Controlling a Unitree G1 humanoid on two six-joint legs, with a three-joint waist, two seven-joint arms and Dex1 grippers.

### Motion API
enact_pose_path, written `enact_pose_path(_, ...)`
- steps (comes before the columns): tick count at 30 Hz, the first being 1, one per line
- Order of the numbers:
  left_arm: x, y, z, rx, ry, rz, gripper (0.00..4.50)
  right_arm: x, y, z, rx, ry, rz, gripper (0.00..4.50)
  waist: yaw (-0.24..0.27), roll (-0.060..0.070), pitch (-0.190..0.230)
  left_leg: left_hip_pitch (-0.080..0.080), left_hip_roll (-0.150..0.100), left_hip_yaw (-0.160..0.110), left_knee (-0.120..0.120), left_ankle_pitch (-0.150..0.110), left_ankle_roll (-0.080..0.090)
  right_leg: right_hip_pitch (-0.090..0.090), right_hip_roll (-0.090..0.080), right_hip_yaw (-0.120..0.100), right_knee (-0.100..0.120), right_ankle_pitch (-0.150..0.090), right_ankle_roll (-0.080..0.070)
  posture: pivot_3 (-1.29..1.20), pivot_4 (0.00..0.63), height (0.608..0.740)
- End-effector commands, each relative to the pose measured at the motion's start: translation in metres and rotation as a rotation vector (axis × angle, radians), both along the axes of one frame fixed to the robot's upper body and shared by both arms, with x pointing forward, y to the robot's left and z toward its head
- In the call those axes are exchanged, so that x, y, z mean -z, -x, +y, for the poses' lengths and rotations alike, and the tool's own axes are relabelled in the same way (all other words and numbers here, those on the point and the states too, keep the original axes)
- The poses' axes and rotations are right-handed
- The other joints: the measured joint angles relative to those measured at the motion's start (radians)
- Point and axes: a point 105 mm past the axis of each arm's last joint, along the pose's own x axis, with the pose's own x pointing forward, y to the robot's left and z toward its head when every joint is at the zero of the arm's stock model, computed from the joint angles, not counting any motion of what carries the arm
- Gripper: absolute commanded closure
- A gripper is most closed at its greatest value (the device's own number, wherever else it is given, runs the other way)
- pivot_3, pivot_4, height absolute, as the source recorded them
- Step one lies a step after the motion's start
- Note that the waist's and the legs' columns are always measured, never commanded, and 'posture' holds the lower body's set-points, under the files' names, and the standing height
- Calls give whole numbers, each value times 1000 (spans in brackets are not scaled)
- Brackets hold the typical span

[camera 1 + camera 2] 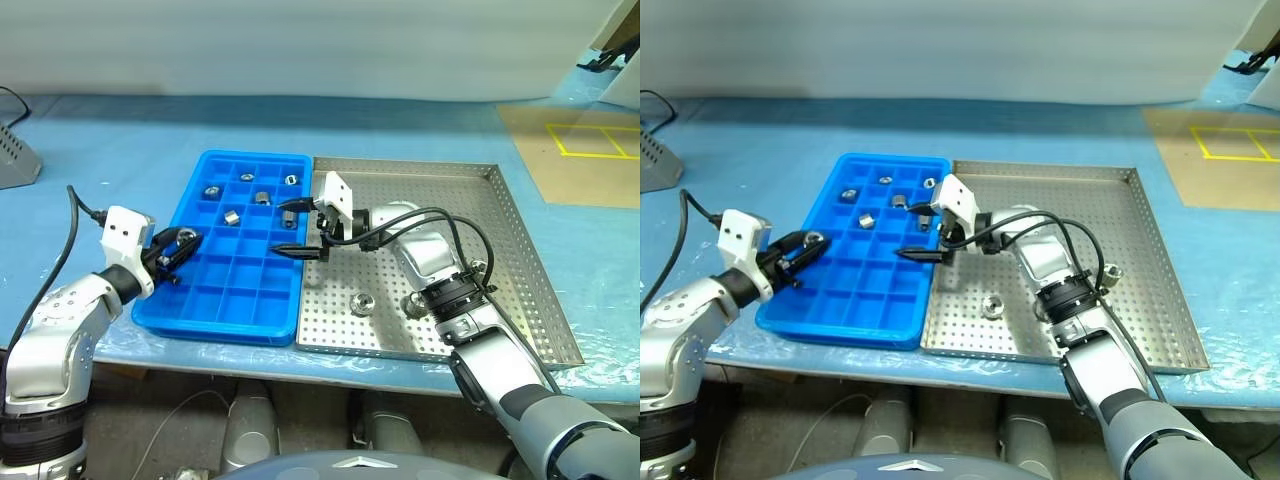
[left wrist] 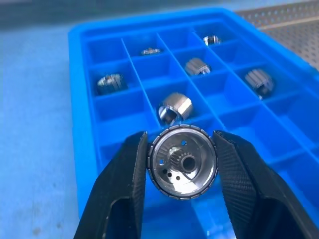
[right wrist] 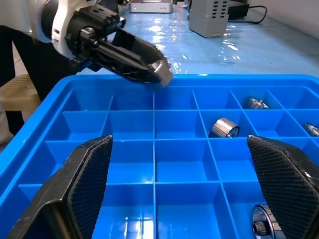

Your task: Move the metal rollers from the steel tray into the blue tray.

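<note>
Left pincer (image 1: 181,246), clamped on a metal roller (image 2: 183,162) over the near-left edge of the blue tray (image 1: 190,306), whose far compartments hold further rollers (image 1: 232,216); right pincer (image 1: 290,229) spread wide and empty above that tray's right side; three rollers (image 1: 361,302) lying in the steel tray (image 1: 520,240).

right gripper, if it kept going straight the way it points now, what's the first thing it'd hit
Probably the left gripper, shut on a metal roller over the blue tray's left rim; the right gripper points across the tray towards it, though depth is unclear.
</note>
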Motion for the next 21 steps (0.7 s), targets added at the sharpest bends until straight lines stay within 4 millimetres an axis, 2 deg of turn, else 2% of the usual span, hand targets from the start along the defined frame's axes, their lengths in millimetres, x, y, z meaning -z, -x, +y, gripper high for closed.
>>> enact_pose_path(1, -4, -7, 3, -35, -15, -36, 2777, -11, -1, -4, 12, -16, -49, 0, -2, 0, 0, 0, 0, 0, 0, 1, -1, 0, 0, 0, 1, 0, 0, 258, 150, 740)
enact_pose_path(13, 8, -8, 13, -109, -2, 6, 2777, -7, -3, -14, 72, -15, -39, 0, -5, 0, 0, -1, 1, 0, 0, 3, -4, -1, 0, -1, 1, 0, 0, 220, 150, 740)
enact_pose_path(21, 27, -14, 10, -109, -15, 74, 2777, -6, -5, -16, 89, -16, -38, 0, -5, 0, 0, 0, 1, 0, 0, 3, -3, -1, 0, -1, 1, 0, 0, 211, 150, 740)
